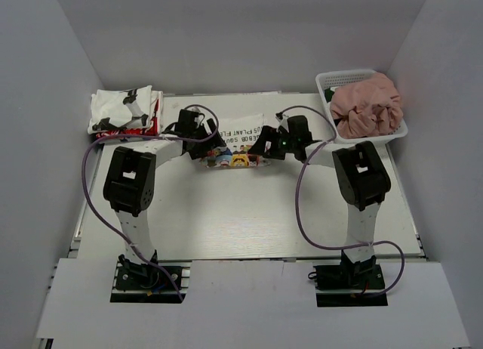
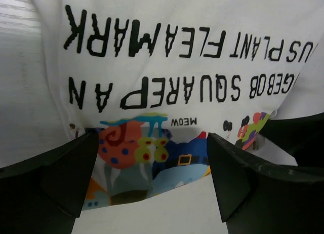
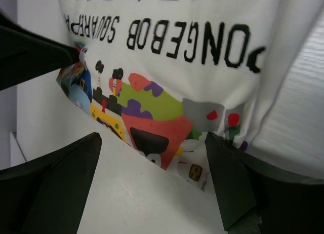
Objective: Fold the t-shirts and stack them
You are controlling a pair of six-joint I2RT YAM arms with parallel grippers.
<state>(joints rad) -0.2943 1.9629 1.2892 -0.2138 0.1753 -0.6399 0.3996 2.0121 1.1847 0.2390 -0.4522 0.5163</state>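
A white t-shirt with black lettering and a coloured cartoon print point(image 1: 235, 137) lies folded on the table at the back middle. My left gripper point(image 1: 216, 148) is open at its near left edge. In the left wrist view the print point(image 2: 147, 148) lies between the two fingers point(image 2: 61, 178), with nothing gripped. My right gripper point(image 1: 266, 146) is open at the shirt's near right edge, and its view shows the print point(image 3: 157, 117) just beyond the open fingers point(image 3: 228, 183). A folded white-with-black-patches shirt point(image 1: 124, 106) lies on a red one point(image 1: 136, 131) at the back left.
A white mesh basket point(image 1: 326, 83) at the back right holds a crumpled dusty pink shirt point(image 1: 367, 103), with dark green cloth point(image 1: 329, 97) showing at its left side. White walls close in the table on three sides. Purple cables loop beside both arms.
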